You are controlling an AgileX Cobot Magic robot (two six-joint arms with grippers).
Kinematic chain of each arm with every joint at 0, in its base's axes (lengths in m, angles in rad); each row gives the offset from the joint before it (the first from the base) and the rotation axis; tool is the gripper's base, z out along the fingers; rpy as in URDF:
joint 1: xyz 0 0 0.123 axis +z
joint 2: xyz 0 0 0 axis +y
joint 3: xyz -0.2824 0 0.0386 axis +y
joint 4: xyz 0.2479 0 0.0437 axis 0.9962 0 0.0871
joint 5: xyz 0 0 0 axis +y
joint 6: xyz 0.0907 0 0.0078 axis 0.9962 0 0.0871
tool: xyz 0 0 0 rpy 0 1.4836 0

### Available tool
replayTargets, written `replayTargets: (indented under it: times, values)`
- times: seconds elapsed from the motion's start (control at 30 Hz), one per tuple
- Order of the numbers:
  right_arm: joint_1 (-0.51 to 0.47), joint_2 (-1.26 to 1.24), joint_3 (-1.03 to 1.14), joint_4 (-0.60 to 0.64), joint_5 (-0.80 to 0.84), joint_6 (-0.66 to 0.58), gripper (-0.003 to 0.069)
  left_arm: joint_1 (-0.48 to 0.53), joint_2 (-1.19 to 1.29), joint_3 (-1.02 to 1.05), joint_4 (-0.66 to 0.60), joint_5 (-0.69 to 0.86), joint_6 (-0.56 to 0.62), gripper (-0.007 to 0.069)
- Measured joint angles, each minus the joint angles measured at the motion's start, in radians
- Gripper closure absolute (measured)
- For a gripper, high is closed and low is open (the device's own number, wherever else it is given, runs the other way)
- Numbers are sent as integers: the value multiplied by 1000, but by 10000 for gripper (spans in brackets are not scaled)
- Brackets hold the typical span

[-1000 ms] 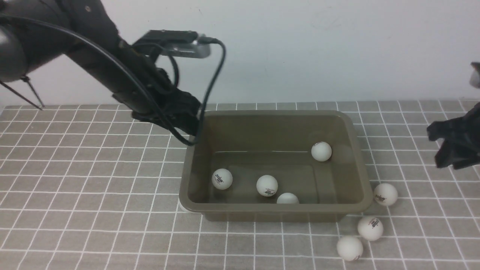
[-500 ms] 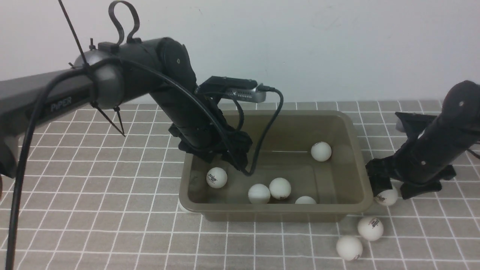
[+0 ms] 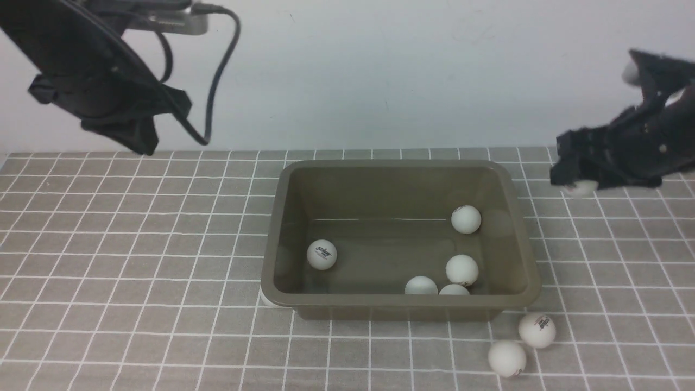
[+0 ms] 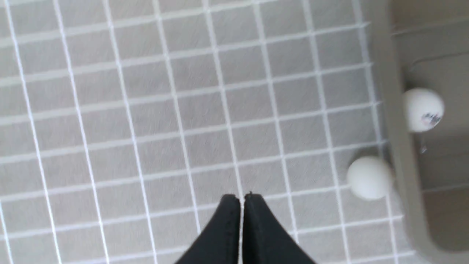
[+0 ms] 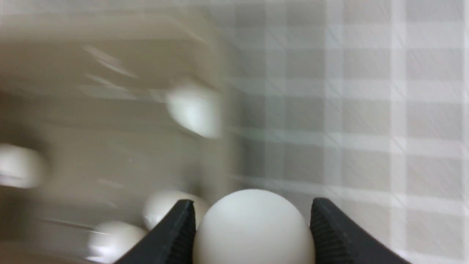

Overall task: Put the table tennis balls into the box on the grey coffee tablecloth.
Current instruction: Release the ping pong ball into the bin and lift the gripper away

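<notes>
"Past the box's [image 3: 399,314] right edge, front view: why is your right gripper [image 5: 253,234] raised?"

"Likely to lift its ball [image 5: 253,229] over that rim; five white balls lie inside, two by the near right corner outside."

"Left wrist view?"

"Your left gripper's [image 4: 242,200] fingertips meet, gripping nothing; a plain matte ball [image 4: 370,178] sits outside, beside the wall."

"Right wrist view?"

"Your fingers pinch that smooth, round ball from both sides."
</notes>
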Motion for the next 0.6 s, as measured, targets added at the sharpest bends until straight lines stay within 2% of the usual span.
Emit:
replayTargets:
  times: [0.1, 0.23, 0.33, 0.4, 0.47, 0.53, 0.57, 0.6]
  values:
    - [64, -6, -49, 60, 4, -51, 294, 17, -1, 107, -40, -24, 20, 629]
    - [184, 78, -118, 84, 39, -82, 294, 2, 1, 330, -163, -179, 82, 629]
    - [205, 132, -153, 77, 67, -82, 286, -13, 2, 393, -217, -241, 127, 629]
    - [213, 177, -205, 55, 113, -63, 235, -27, 3, 451, -292, -305, 198, 628]
    - [214, 196, -251, 11, 157, -30, 153, -36, 3, 470, -341, -334, 252, 616]
    - [214, 197, -267, -14, 173, -19, 127, -40, 4, 471, -357, -344, 273, 601]
    - [214, 197, -292, -51, 198, 5, 78, -46, 8, 472, -388, -361, 293, 561]
    - [214, 196, -306, -73, 211, 15, 60, -48, 14, 472, -401, -370, 299, 532]
